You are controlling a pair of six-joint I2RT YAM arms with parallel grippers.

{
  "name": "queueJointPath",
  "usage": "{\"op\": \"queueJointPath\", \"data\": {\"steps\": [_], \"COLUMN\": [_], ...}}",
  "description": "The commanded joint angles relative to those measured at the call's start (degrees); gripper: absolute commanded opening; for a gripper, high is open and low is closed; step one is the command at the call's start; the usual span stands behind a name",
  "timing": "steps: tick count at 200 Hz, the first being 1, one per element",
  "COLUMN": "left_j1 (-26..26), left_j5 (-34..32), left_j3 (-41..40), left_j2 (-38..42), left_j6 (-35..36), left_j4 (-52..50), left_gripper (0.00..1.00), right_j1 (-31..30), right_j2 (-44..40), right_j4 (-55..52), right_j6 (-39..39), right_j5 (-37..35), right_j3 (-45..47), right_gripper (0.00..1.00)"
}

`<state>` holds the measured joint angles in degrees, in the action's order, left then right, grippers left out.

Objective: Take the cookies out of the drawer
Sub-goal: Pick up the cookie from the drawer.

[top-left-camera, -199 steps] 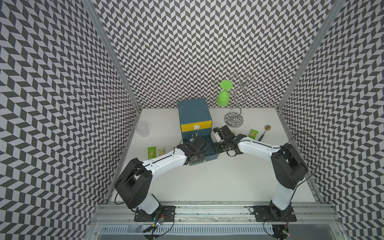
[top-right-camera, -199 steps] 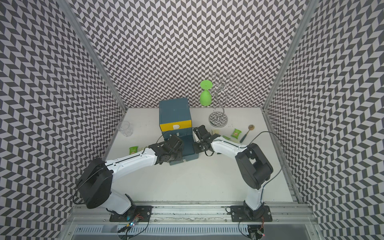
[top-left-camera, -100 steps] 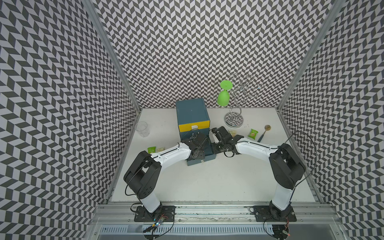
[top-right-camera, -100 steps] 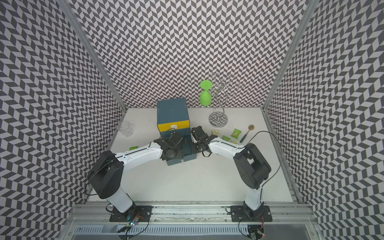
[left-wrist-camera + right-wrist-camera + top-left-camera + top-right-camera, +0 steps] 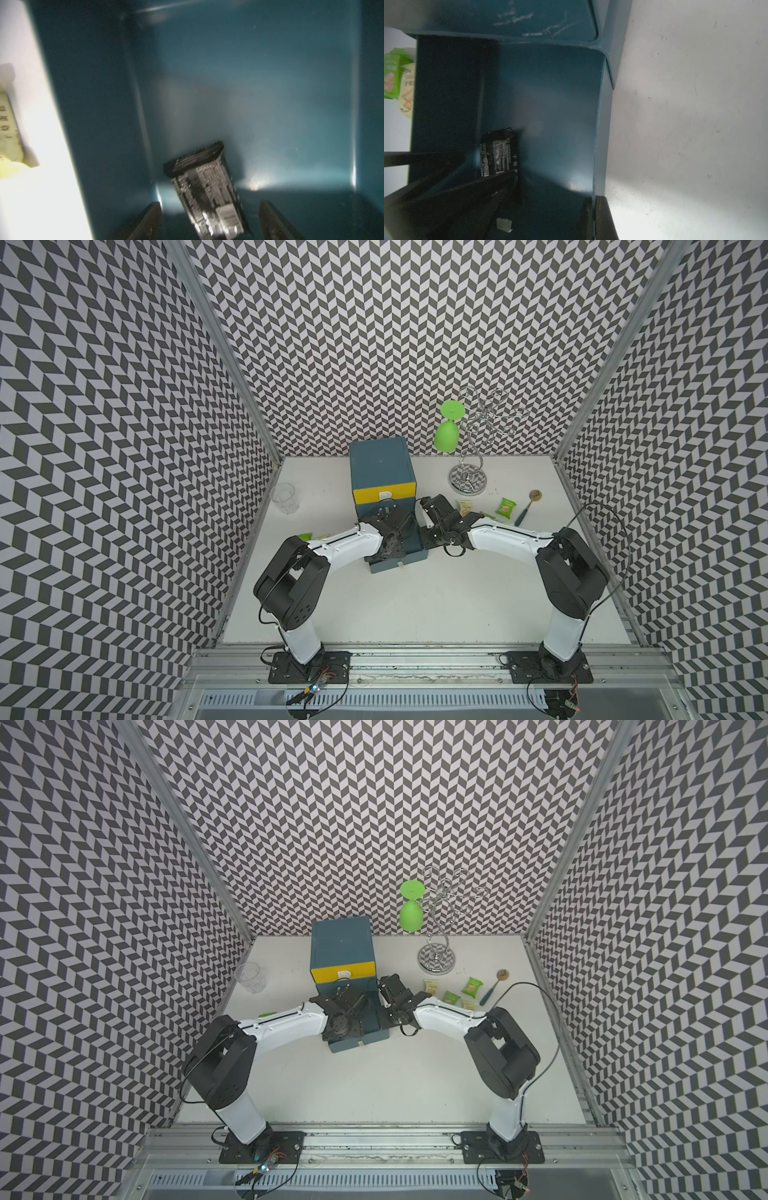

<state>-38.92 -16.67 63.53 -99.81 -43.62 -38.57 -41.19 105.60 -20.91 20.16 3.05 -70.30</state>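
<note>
The blue drawer (image 5: 398,563) stands pulled out of the cabinet (image 5: 380,466). My left gripper (image 5: 390,526) reaches down into it, open. In the left wrist view a black cookie packet (image 5: 207,193) lies on the drawer floor between its fingers (image 5: 149,222), untouched. My right gripper (image 5: 595,218) is shut on the drawer's side wall (image 5: 600,124), one finger inside and one outside. Other cookies lie on the table: cream (image 5: 431,986) and green (image 5: 472,986) packets on the right, and a green one (image 5: 304,536) on the left.
A clear cup (image 5: 284,497) stands at the back left. A green goblet (image 5: 448,433) hangs on a chrome rack (image 5: 468,481) at the back right. A spoon (image 5: 527,506) lies next to the right-hand packets.
My left gripper has gone deeper into the drawer and its jaws have spread wide. My right gripper keeps its hold on the drawer wall.
</note>
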Motion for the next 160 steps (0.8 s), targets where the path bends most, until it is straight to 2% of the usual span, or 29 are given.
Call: {"op": "queueJointPath", "data": {"steps": [1,112,148,160], "left_j1": [-0.03,-0.33,0.62,0.96], "left_j5": [0.03,8.36,7.29,6.94], "left_j3": [-0.77,3.07,1.08,0.06], "left_j2": [-2.91,-5.01,-3.89,-3.34], "left_j6": [0.72,2.22,2.92,3.14], "left_j4": [-2.12,7.43,5.87,5.79], "left_gripper": [0.79,0.78,0.71,0.66], "right_j1": [-1.35,-1.44,-1.44,-1.44], "right_j2": [1.89,2.38,2.36,2.41], "right_j4": [3.94,4.21,4.72,4.82], "right_j6": [-0.21,0.14,0.31,0.38], "right_j5": [2.15,1.76,2.31,2.64], "right_j3": [-1.06,-1.05,-0.65,-0.69], "right_gripper": [0.02,0.02,0.02,0.02]}}
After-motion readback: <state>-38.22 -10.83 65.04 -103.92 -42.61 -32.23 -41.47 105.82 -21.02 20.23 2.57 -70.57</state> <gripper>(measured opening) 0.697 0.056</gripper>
